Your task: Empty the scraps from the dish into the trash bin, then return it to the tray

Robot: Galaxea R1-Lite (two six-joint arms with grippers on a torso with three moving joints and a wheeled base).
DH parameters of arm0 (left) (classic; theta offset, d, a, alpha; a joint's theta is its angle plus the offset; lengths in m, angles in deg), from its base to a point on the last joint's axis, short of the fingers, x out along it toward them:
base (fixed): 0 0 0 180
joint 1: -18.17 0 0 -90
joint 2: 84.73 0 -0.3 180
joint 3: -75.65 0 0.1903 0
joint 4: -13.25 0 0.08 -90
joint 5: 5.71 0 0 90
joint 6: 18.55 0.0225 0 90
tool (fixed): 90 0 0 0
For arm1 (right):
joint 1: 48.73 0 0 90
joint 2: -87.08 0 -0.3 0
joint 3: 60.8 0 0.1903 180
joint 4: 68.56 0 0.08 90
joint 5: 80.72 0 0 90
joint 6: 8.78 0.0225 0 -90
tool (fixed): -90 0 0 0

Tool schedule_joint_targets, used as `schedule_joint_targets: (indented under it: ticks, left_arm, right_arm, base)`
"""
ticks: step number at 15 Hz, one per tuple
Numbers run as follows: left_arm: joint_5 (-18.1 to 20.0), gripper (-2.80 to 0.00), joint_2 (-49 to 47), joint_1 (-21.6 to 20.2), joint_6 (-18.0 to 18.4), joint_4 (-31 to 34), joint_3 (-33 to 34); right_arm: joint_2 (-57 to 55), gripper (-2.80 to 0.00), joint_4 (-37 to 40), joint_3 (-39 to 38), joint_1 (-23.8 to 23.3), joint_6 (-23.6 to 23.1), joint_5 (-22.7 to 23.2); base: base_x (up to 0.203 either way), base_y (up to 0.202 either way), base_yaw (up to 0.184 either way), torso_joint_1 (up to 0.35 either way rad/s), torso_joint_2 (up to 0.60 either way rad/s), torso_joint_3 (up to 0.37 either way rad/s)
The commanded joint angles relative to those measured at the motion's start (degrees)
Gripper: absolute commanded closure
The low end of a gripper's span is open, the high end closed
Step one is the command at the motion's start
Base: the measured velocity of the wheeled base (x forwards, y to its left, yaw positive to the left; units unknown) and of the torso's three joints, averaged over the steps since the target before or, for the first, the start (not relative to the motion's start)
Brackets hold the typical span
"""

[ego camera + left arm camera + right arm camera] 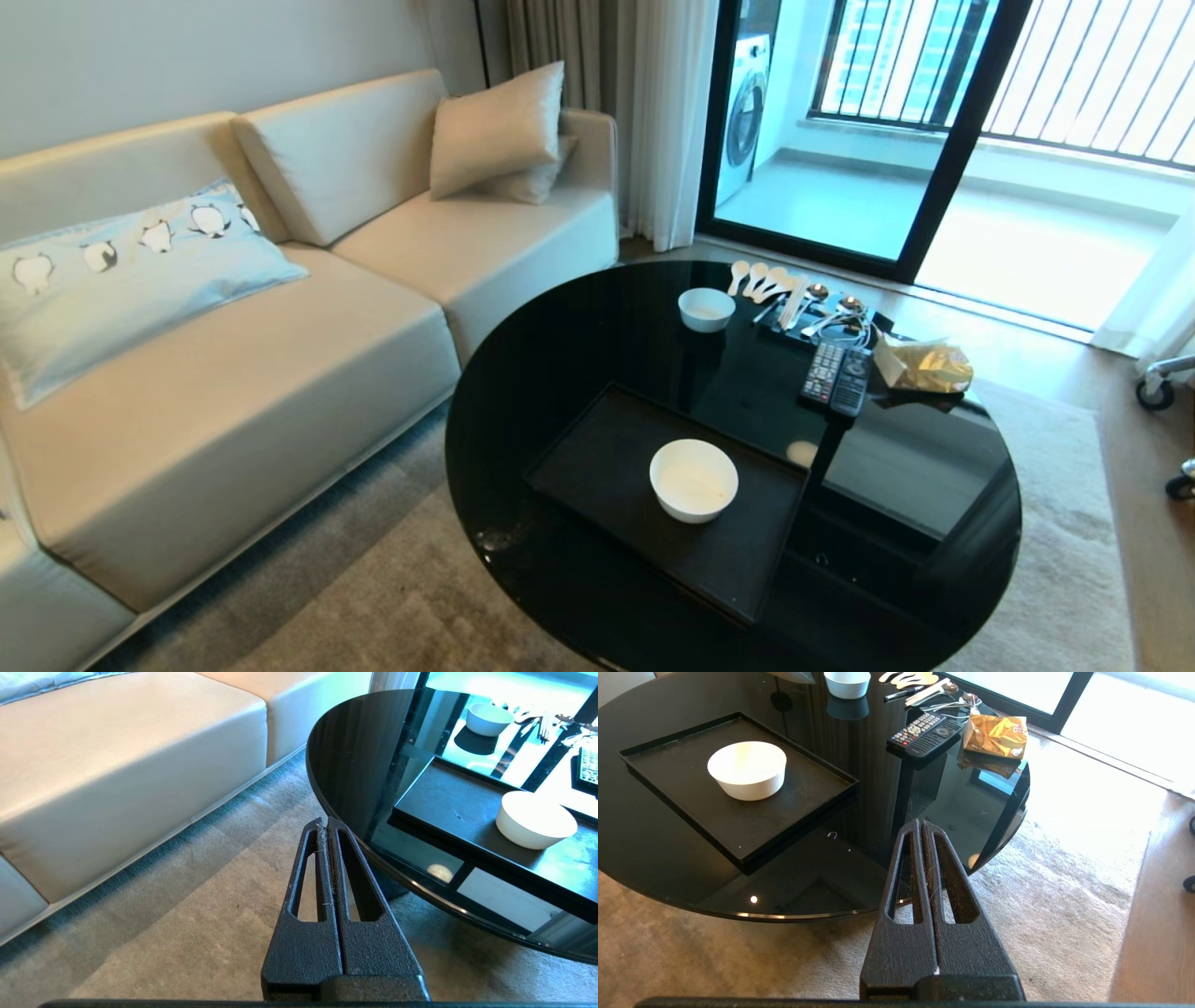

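White dish (693, 479) on tray (597, 467), both pincers pressed together, seen only in wrist views (327, 823) (923, 826)

We see the dish (694, 480), a plain glossy white deep bowl, standing upright near the middle of the tray (597, 467). Its inside looks almost bare. The tray, matte black and rectangular with a low rim, lies flat on the coffee table (579, 317).
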Motion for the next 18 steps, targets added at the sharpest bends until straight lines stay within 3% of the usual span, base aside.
schedule_joint_targets:
  ticks: [1, 18]
  left_arm:
    - [-0.02, 0.0, -0.02, 0.0, -0.06, -0.02, 0.0]
    - [-0.02, 0.0, -0.02, 0.0, -0.06, -0.02, 0.0]
  right_arm:
    - [0.36, 0.0, 0.01, -0.05, 0.02, -0.11, 0.04]
    - [0.36, 0.0, 0.07, 0.04, 0.02, 0.49, 0.0]
  base:
    - [0.0, 0.0, 0.0, 0.0, 0.0, 0.0]
    - [0.0, 0.0, 0.0, 0.0, 0.0, 0.0]
